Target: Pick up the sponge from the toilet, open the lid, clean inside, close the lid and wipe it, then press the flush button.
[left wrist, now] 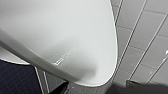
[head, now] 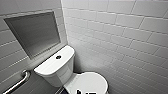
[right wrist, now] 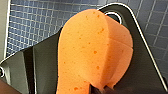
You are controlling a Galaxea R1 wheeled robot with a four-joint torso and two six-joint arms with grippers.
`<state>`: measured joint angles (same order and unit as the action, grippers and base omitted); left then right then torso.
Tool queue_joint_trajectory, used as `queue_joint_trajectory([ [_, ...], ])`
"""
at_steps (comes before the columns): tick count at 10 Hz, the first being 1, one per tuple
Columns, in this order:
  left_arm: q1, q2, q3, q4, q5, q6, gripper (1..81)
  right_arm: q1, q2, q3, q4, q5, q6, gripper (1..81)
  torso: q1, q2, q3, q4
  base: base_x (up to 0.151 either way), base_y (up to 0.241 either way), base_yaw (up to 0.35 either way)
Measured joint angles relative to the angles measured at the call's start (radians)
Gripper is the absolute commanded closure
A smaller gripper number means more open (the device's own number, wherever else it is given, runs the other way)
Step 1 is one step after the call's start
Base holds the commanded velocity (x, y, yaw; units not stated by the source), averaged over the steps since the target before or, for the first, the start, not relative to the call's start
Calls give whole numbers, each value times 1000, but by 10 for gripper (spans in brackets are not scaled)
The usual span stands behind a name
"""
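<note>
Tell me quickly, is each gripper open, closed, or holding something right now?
Left gripper: cannot be told.
Right gripper: closed, holding the soft orange sponge block.

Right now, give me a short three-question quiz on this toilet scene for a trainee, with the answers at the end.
1. True or false: the lid of the toilet is down.
2. Which hand holds the sponge? A: left. B: right.
3. Fill in: the flush button sits in the top of the ____.
Key: 1 true. 2 B, the right hand pinches it. 3 tank.
</note>
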<state>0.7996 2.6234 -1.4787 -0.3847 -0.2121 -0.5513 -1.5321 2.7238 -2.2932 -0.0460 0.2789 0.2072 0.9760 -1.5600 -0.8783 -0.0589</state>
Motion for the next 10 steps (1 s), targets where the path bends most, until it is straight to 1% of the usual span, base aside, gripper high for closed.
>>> queue_joint_trajectory([
  [1,3,-19,7,0,-5,-3,10,0,0,-2,0,-1,0,811,0,0,0,0,0,0,0],
  [2,12,-43,10,-1,-25,-35,10,0,2,-6,0,-1,0,811,0,0,0,0,0,0,0],
  [3,21,-67,14,-5,-55,-84,10,0,3,-7,0,0,0,811,0,0,0,0,0,0,0],
  [5,21,-100,37,-7,-85,-151,10,0,13,-22,0,0,0,811,0,0,0,0,0,0,0],
  [7,21,-113,50,-12,-110,-213,10,0,30,-53,0,-6,0,811,0,0,0,0,0,0,0],
  [9,22,-127,53,-13,-120,-226,10,0,39,-74,0,-13,0,811,0,0,0,0,0,0,0],
  [10,21,-142,51,-14,-135,-245,10,0,41,-76,0,-14,0,811,0,0,0,0,0,0,0],
])
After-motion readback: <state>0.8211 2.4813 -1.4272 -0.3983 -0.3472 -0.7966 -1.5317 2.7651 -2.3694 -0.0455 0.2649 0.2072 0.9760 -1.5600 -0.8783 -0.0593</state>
